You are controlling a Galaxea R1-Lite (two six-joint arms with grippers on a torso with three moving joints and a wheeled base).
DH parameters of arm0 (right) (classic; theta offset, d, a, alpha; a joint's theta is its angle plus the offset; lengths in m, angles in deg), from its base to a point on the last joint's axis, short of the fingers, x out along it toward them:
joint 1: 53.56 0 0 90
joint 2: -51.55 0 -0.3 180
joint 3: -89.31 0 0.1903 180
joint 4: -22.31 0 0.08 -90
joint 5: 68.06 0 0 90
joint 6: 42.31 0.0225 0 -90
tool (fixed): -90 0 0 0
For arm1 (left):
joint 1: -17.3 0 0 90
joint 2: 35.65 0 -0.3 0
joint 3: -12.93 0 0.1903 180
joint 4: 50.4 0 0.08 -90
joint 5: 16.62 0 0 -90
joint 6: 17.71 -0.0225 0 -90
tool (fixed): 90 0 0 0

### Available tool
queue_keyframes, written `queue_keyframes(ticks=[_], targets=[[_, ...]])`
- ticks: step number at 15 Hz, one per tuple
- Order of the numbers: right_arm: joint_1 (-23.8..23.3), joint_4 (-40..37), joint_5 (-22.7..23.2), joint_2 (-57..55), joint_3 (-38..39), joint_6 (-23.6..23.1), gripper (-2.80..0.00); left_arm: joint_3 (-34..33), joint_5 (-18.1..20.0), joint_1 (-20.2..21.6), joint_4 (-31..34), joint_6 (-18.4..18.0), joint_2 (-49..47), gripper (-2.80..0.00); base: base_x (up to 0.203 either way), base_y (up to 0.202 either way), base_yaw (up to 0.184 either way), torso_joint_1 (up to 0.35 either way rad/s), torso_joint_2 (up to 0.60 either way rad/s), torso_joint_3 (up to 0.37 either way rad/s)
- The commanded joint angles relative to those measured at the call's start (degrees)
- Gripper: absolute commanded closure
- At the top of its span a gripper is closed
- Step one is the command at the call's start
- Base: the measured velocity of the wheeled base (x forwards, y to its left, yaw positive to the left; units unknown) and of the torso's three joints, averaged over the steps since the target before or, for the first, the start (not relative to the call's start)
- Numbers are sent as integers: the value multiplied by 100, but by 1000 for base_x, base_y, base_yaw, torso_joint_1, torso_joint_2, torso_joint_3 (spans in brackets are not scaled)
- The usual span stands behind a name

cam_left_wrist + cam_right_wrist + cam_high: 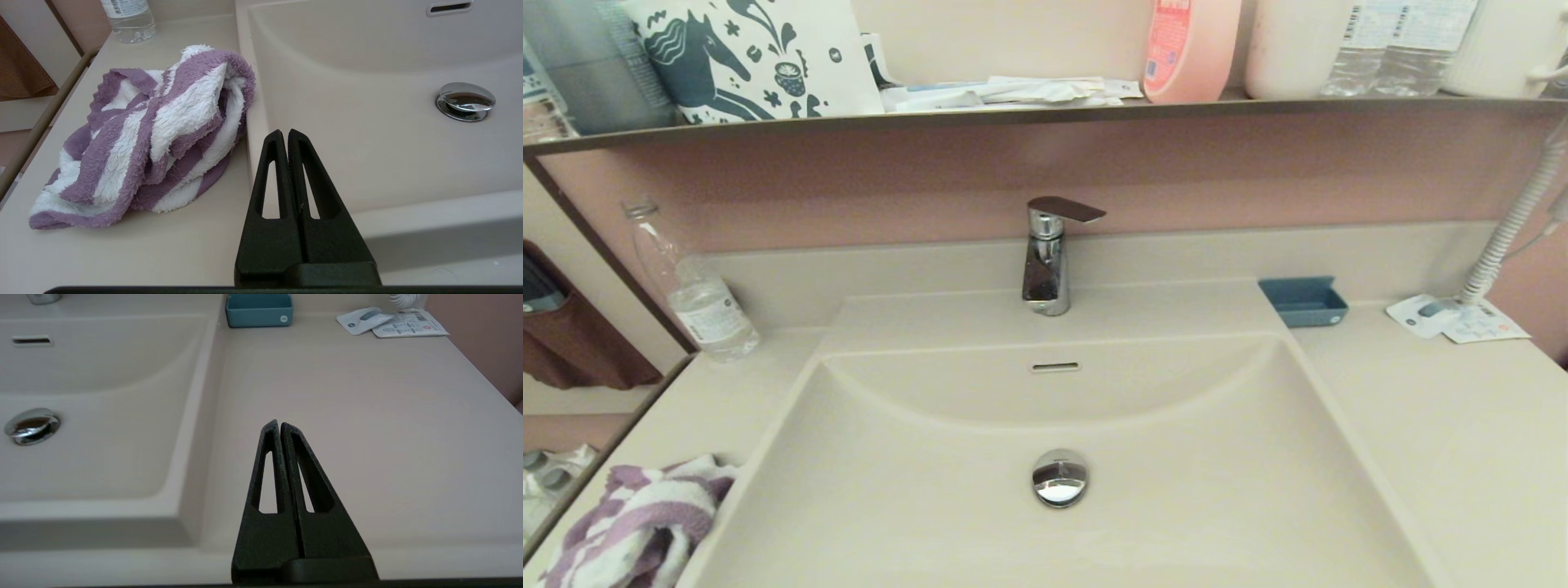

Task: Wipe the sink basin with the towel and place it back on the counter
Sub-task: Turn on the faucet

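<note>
The purple and white striped towel (645, 523) (147, 134) lies crumpled on the counter (1437, 441) left of the sink basin (1176, 490), touching the basin's left rim. The cream basin (367, 134) holds only its chrome drain plug (1059, 477) (465, 100). My left gripper (284, 132) is shut and holds nothing; it hovers near the front over the basin's left rim, just right of the towel. My right gripper (279, 424) is shut with nothing in it, above the bare counter (367, 416) right of the basin (94, 457). Neither gripper shows in the head view.
A chrome faucet (1048, 261) stands behind the basin. A clear water bottle (698, 302) (127, 20) is at the back left of the counter. A teal tray (1304, 300) (259, 310) and paper packets (1458, 320) (392, 322) lie at the back right. A shelf (1045, 114) above carries bottles.
</note>
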Motion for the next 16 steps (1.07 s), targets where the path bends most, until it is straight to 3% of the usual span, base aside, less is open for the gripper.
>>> queue_keyframes(ticks=[1, 7, 9, 12, 16], targets=[[35, 21, 120, -1110, -547, 60, 0, 0, 0, 1, 0, -4, 2, 0, 0, 0, 0, 0, 0, 0], [234, 920, 426, -4153, -1896, 442, 0, 0, 0, 1, 0, -4, 2, 0, 0, 0, 0, 0, 0, 0], [786, 1325, 368, -4972, -2296, 500, 0, 0, 0, 1, 0, -3, 2, 0, 0, 0, 0, 0, 0, 0], [2050, 1542, -3, -5864, -2892, 721, 0, 0, 0, 1, 0, 1, 2, 0, 0, 0, 0, 0, 0, 0], [2528, 1918, -335, -7134, -3652, 852, 0, 0, 0, 1, 0, 4, 2, 0, 0, 0, 0, 0, 0, 0]])
